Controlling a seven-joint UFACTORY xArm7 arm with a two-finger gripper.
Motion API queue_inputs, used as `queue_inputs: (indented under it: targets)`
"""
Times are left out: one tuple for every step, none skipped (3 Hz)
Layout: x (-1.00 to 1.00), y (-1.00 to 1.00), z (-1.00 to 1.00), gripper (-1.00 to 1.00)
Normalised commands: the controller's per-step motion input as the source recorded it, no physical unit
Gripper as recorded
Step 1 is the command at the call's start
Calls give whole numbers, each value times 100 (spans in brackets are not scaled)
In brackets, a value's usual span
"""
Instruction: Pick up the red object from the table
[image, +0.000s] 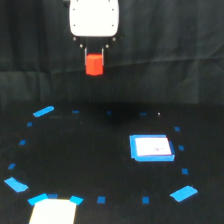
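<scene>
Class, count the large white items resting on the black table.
2: a white-and-blue flat square at the exterior view's right, and a plain white piece at the bottom left edge, partly cut off. Others may lie outside the frame.

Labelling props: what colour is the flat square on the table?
White with a blue border, exterior view.

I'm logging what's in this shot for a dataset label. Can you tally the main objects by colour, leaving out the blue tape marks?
Orange-red: 1, the small orange-red block held up off the black table in the white gripper.
White with blue edge: 1, the flat white-and-blue square.
Plain white: 1, the white shape at the bottom edge.
Total: 3
</scene>
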Motion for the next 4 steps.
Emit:
queue_inputs:
  targets:
    - [3,-27,64,-100]
    - [-17,-39,21,-100]
    - [-34,-45,73,-94]
    - [38,-16,80,-100]
